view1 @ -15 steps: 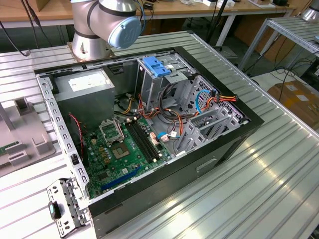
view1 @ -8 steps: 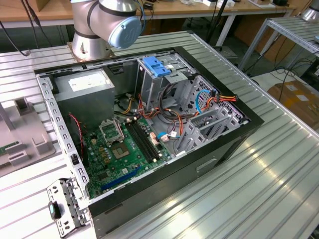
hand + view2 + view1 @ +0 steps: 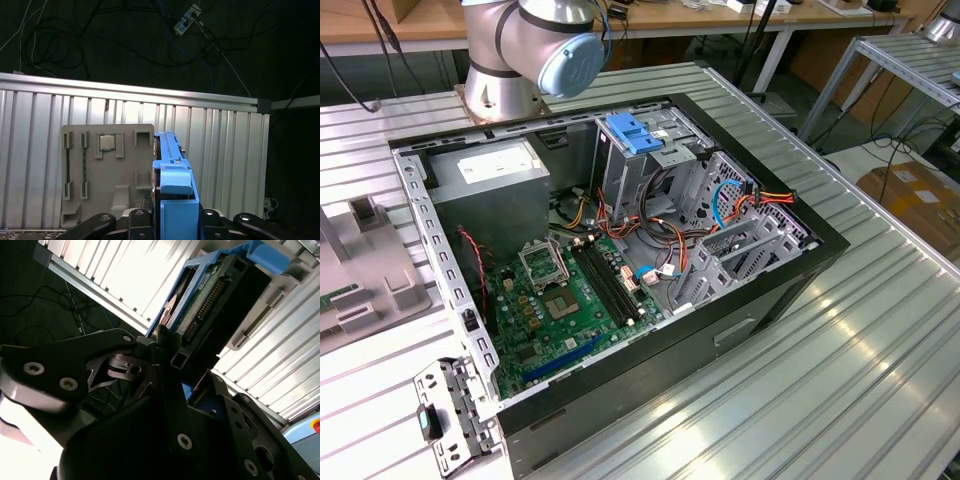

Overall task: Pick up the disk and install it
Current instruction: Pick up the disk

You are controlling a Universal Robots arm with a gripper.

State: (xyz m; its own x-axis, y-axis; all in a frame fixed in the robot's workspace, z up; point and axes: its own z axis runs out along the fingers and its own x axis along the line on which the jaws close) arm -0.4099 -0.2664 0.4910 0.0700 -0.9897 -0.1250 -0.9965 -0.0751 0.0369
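Observation:
The disk [image 3: 175, 195] stands on edge in its blue plastic carrier, and my gripper [image 3: 175, 222] is shut on it, a dark finger [image 3: 136, 218] pressing each side. It hangs above the ribbed aluminium table, beside a grey parts tray [image 3: 95, 175]. In the second wrist view the disk [image 3: 205, 305] shows its connector edge and blue frame just past my gripper [image 3: 167, 352]. The open computer case [image 3: 770, 300] lies on the table in the exterior view, with a metal drive cage [image 3: 620, 165] topped by a blue bracket [image 3: 635, 135].
A grey power-supply box [image 3: 490, 175] and the green motherboard [image 3: 565, 300] fill the case's left side, with cable bundles [image 3: 670, 230] near the cage. The arm's base [image 3: 510, 60] stands behind the case. A small chip [image 3: 106, 142] sits in the tray. The table edge [image 3: 150, 97] drops to a dark floor with cables.

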